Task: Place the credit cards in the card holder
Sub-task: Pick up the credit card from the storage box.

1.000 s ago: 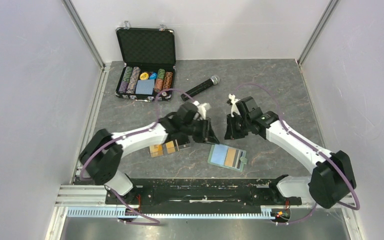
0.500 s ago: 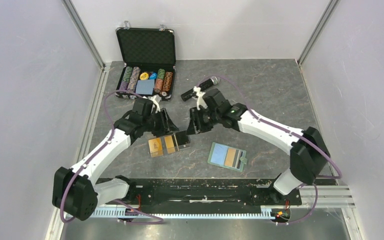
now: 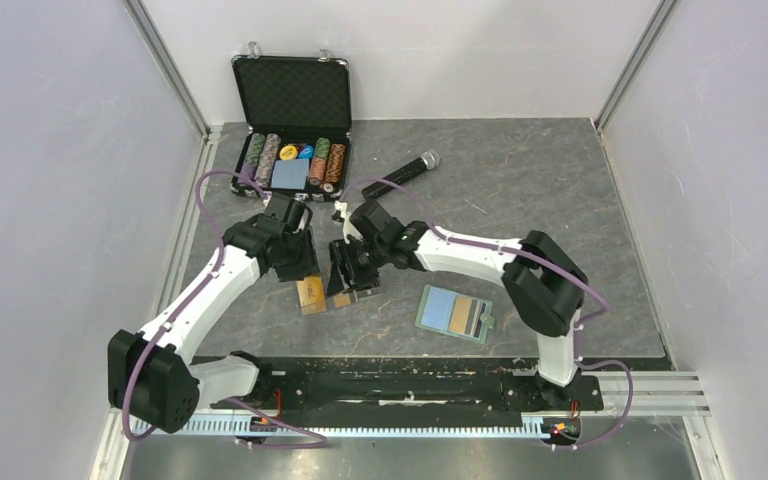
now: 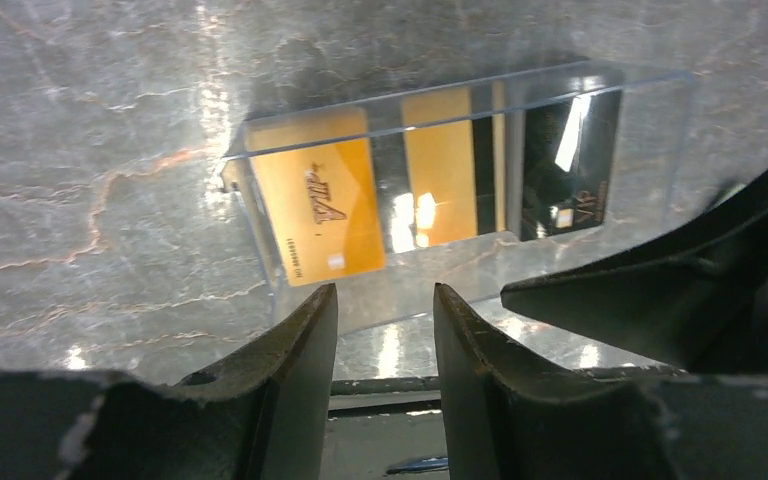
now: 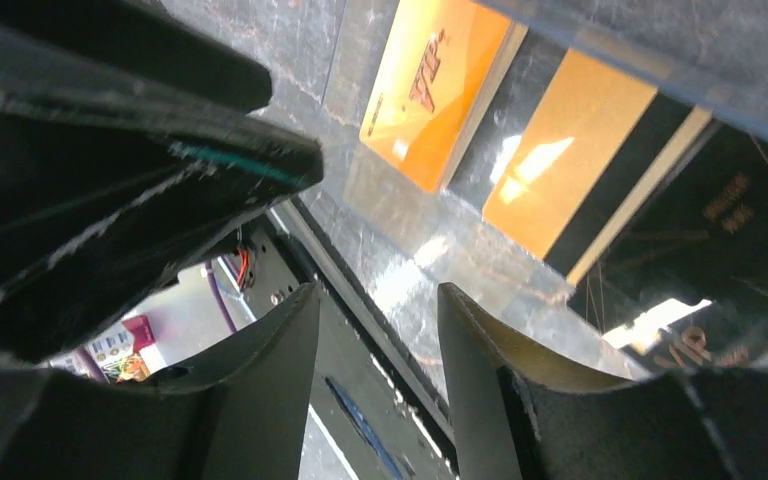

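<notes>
Left gripper (image 4: 385, 300): jaws part-open, gripping nothing, hanging over one edge of the clear tray (image 4: 650, 140). Right gripper (image 5: 380, 300): likewise part-open and empty, above the same tray. Credit cards (image 4: 325, 210) lie flat inside it: orange, gold-tan, black. Card holder (image 3: 453, 313) lies unfolded at the tray's four o'clock, apart from it.

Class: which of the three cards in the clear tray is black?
The black card at the tray's end; the middle card is striped orange, the orange card opposite plain.
</notes>
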Robot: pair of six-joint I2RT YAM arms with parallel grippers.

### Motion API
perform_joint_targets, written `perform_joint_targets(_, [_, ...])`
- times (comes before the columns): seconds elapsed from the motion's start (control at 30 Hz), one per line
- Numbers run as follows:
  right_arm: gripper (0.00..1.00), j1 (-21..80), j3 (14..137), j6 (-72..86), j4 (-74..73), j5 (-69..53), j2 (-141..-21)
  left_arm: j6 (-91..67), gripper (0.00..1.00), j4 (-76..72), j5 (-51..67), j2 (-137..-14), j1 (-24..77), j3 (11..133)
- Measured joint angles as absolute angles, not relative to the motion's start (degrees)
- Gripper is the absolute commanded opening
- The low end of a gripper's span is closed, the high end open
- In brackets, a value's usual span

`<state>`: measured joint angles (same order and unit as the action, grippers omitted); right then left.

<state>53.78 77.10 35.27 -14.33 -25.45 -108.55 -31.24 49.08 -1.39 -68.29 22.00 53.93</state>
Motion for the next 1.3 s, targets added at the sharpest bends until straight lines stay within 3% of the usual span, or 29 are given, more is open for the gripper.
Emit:
perform_joint_targets(0.2, [0.49, 54.06, 83.81, 36.75, -13.19, -26.15, -116.68, -30.48, 0.36, 51.07, -3.86, -69.89, 20.12, 53.93])
perform_joint_targets(0.5, [0.45, 55.46, 93.30, 36.58, -16.12, -23.64, -125.95, -29.87, 0.32, 51.42, -4.01, -74.00, 17.96, 53.80])
perform_joint_targets(0.73, [0.40, 57.78, 97.25, 34.37, -21.43, -19.31, -128.95, -29.76, 0.23, 51.27, -3.92, -76.97, 17.93, 53.36])
perform_joint_targets(0.8, [0.35, 58.26, 97.86, 33.91, -22.15, -18.24, -129.38, -29.65, 0.23, 51.33, -3.95, -77.80, 17.76, 52.97])
perform_joint_targets(1.0, [0.01, 58.46, 98.32, 33.12, -22.33, -17.72, -130.21, -29.61, 0.22, 51.09, -3.70, -78.17, 17.69, 52.34])
perform_joint_targets(1.3, [0.00, 58.65, 98.30, 33.89, -21.30, -18.83, -130.17, -29.61, 0.22, 50.83, -2.35, -73.47, 17.37, 52.34])
